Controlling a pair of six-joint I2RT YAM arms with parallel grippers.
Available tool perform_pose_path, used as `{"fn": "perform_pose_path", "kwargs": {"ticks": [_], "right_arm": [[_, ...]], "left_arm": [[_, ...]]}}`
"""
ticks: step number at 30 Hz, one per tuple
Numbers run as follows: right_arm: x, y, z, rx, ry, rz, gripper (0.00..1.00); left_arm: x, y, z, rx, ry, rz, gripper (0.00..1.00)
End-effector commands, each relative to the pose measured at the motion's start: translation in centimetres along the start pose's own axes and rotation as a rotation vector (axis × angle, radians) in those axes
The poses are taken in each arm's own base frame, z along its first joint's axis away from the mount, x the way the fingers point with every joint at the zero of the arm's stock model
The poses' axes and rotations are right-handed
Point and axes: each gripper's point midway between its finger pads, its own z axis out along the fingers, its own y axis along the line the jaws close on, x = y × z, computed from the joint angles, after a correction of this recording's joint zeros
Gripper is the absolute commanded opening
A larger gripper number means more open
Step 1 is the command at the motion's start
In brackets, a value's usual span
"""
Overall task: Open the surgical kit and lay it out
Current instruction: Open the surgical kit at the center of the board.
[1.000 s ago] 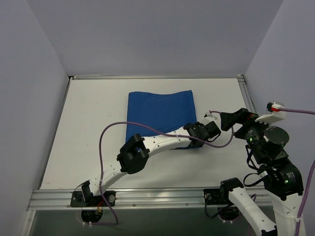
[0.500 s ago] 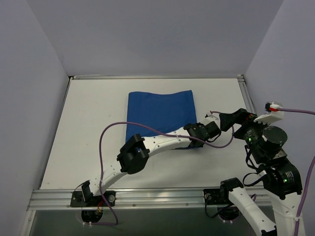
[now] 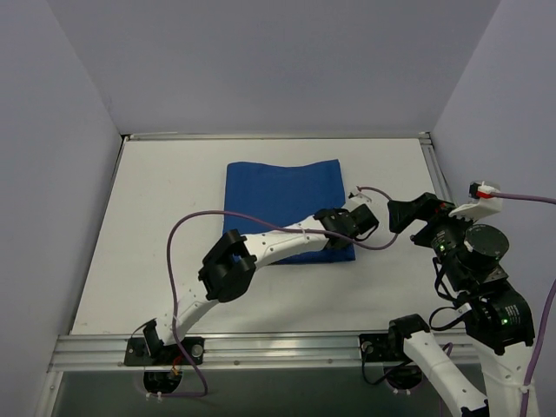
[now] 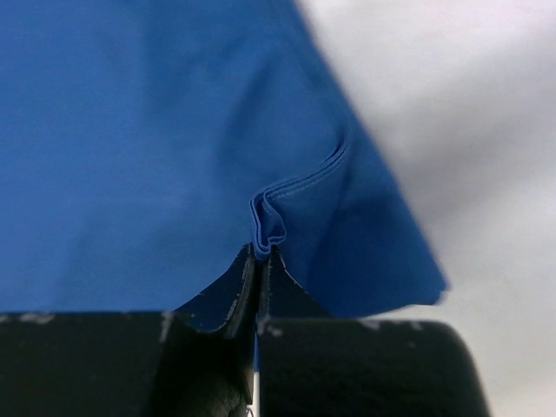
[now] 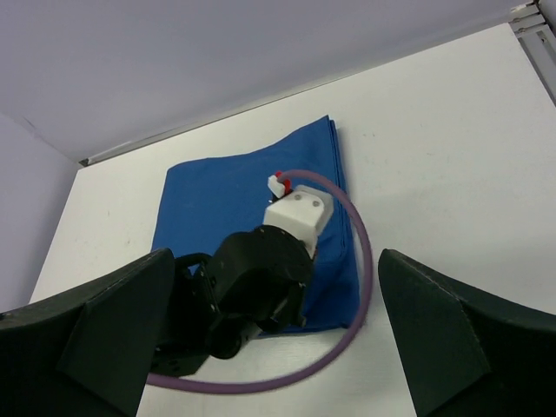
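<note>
**Left fingers pinching a fold of the wrap, right fingers spread wide**

The white table [image 3: 148, 226] is bare on its left side. At its middle lies the blue cloth wrap [image 3: 278, 191], folded shut into a rectangle, with its far edge slightly wavy. Nothing inside it shows.

My left arm reaches across from the near left corner, with its purple cable [image 3: 178, 248] looping above it. It ends at the wrap's near right corner. There my left gripper [image 4: 259, 254] has its two black fingers pressed tight together. A small raised fold of the blue cloth [image 4: 271, 213] is caught between their tips. The hemmed edge of the cloth runs up and to the right from that pinch. The rest of the wrap lies flat around it.

Further right, my right gripper [image 3: 401, 213] hangs raised by the table's right edge, apart from the cloth. Its fingers [image 5: 104, 334] stand spread as wide as they go. They hold nothing and touch nothing. From its wrist view, I look between them onto my left wrist and the wrap beneath it.
</note>
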Motion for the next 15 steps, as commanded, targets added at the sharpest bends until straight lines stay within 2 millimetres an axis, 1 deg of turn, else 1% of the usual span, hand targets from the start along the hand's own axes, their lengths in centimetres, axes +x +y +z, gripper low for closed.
{"fn": "perform_pose_path", "kwargs": {"ticks": [1, 2, 3, 4, 5, 6, 7, 8, 9, 10, 11, 12, 13, 14, 15], "right_arm": [[-1.8, 0.4, -0.6, -0.008, -0.049, -0.008, 0.99], [-1.9, 0.5, -0.5, -0.009, -0.05, -0.011, 0.99], [-2.0, 0.5, -0.5, -0.008, -0.053, -0.012, 0.99], [-2.1, 0.6, -0.6, -0.011, -0.056, -0.015, 0.99], [-2.0, 0.6, -0.4, -0.009, -0.051, -0.016, 0.99], [-2.1, 0.6, -0.3, -0.011, -0.052, -0.02, 0.99], [-2.1, 0.7, -0.2, -0.014, -0.051, -0.022, 0.99], [-2.0, 0.7, -0.1, -0.014, -0.047, -0.024, 0.99], [-2.1, 0.8, 0.0, -0.016, -0.049, -0.026, 0.99], [-2.0, 0.9, 0.1, -0.021, -0.046, -0.027, 0.99], [-1.9, 0.9, 0.3, -0.022, -0.04, -0.029, 0.99], [-1.9, 1.0, 0.4, -0.027, -0.043, -0.03, 0.99], [-1.8, 1.1, 0.6, -0.029, -0.037, -0.032, 0.99], [-1.6, 1.2, 0.9, -0.037, -0.029, -0.033, 0.99], [-1.5, 1.2, 1.0, -0.038, -0.027, -0.036, 0.99]], "left_arm": [[-5.8, 7.5, -3.2, -0.097, -0.113, -0.12, 0.02], [-6.0, 9.0, -3.2, -0.118, -0.114, -0.131, 0.02], [-6.0, 10.9, -3.7, -0.141, -0.111, -0.142, 0.02], [-6.3, 14.0, -3.3, -0.186, -0.104, -0.174, 0.02], [-6.9, 16.5, -4.3, -0.22, -0.12, -0.192, 0.02], [-5.7, 18.7, -3.9, -0.265, -0.09, -0.192, 0.02], [-5.5, 22.7, -3.7, -0.324, -0.079, -0.223, 0.02], [-5.8, 25.6, -5.0, -0.362, -0.098, -0.254, 0.02], [-3.8, 27.9, -4.6, -0.405, -0.055, -0.252, 0.02], [-3.0, 32.7, -4.6, -0.475, -0.041, -0.294, 0.02], [-2.0, 35.2, -4.9, -0.52, -0.025, -0.313, 0.02], [-1.2, 38.3, -6.3, -0.583, -0.026, -0.342, 0.02], [1.1, 40.8, -6.5, -0.637, 0.026, -0.35, 0.02], [3.2, 45.8, -7.9, -0.727, 0.061, -0.41, 0.02], [4.8, 48.2, -8.6, -0.782, 0.091, -0.436, 0.02]]}}
